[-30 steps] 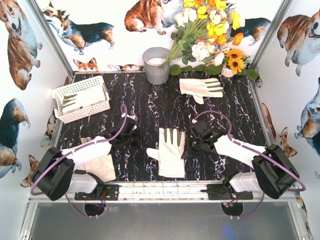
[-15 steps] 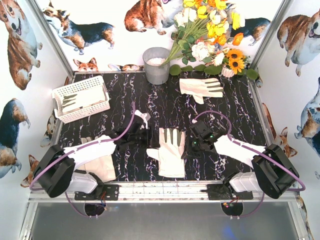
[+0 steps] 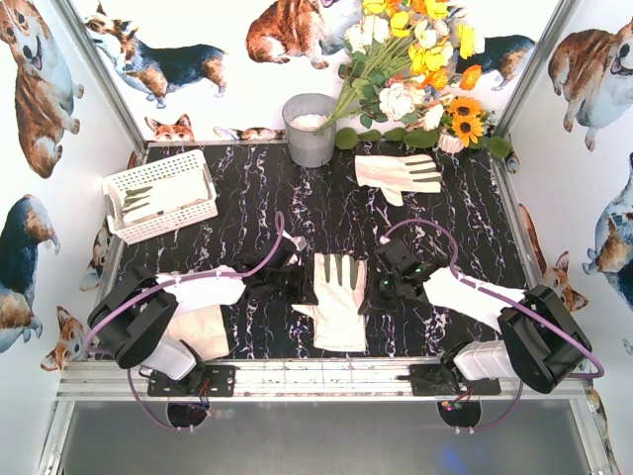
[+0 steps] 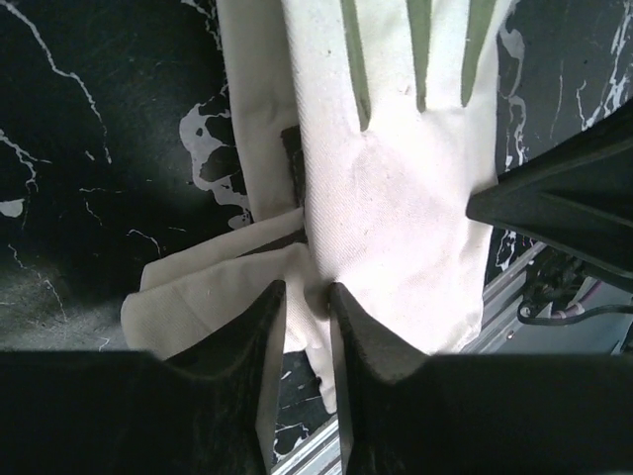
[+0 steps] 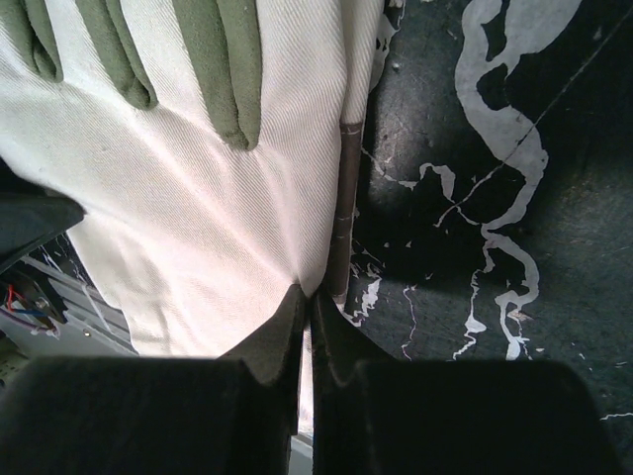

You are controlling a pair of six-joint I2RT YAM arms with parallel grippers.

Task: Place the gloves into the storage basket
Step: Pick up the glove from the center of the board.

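Left wrist view: shows left gripper [image 4: 307,297] at a slit over centre glove [image 4: 396,218] thumb-side fold, hold unclear | right gripper [image 5: 307,302] pinched shut on its right edge | lies near-middle, storage basket [image 3: 170,224] far left | risks cloth slipping from thin pinches when lifted

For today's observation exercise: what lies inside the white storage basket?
At least one cream glove with grey finger patches lies inside the storage basket. Whether another lies beneath is hidden.
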